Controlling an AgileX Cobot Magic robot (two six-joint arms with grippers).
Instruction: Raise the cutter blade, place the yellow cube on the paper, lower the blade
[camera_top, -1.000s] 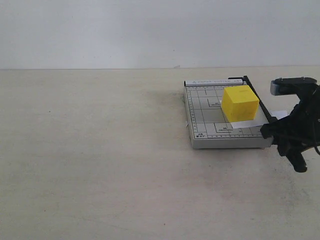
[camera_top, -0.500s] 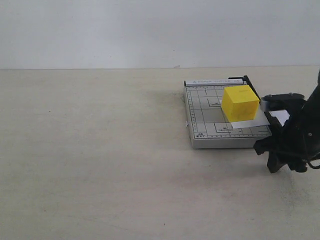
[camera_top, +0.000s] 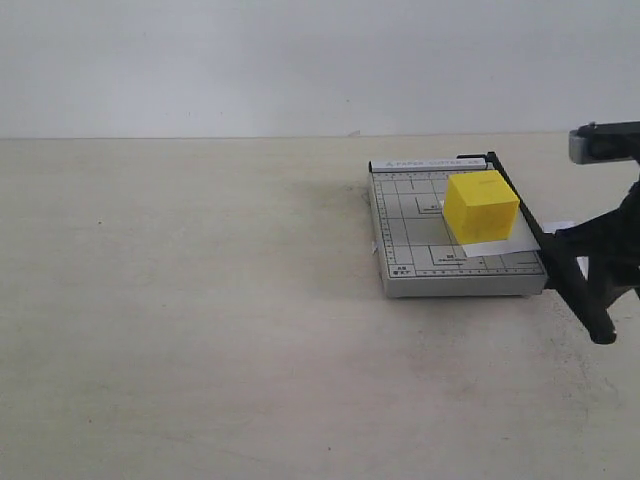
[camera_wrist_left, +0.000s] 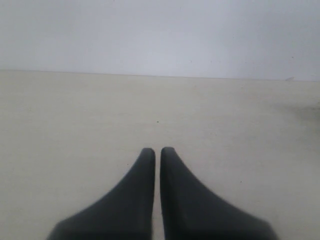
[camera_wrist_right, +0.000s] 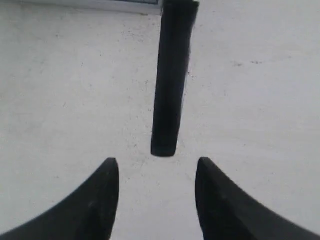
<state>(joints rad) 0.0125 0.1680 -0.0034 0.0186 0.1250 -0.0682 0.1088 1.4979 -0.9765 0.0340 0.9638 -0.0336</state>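
The yellow cube (camera_top: 480, 205) sits on the white paper (camera_top: 500, 246), which lies on the grey gridded board (camera_top: 410, 225). The cutter blade (camera_top: 520, 205) lies down along the board's right edge. Its thick black handle (camera_top: 592, 318) juts past the front of the board over the table. My right gripper (camera_top: 606, 255) hangs above that handle. In the right wrist view the right gripper (camera_wrist_right: 156, 167) is open, and the handle (camera_wrist_right: 170, 90) ends just ahead of its fingertips without touching them. My left gripper (camera_wrist_left: 157, 150) is shut on nothing over bare table, and is out of the exterior view.
The beige table (camera_top: 200, 300) stretches left and in front of the board. A pale wall (camera_top: 300, 60) stands behind it. The right arm's grey wrist part (camera_top: 604, 143) is at the exterior view's right edge.
The right gripper dipped low over the handle end half a second ago, then rose and drew back. It now stands open with the handle free.
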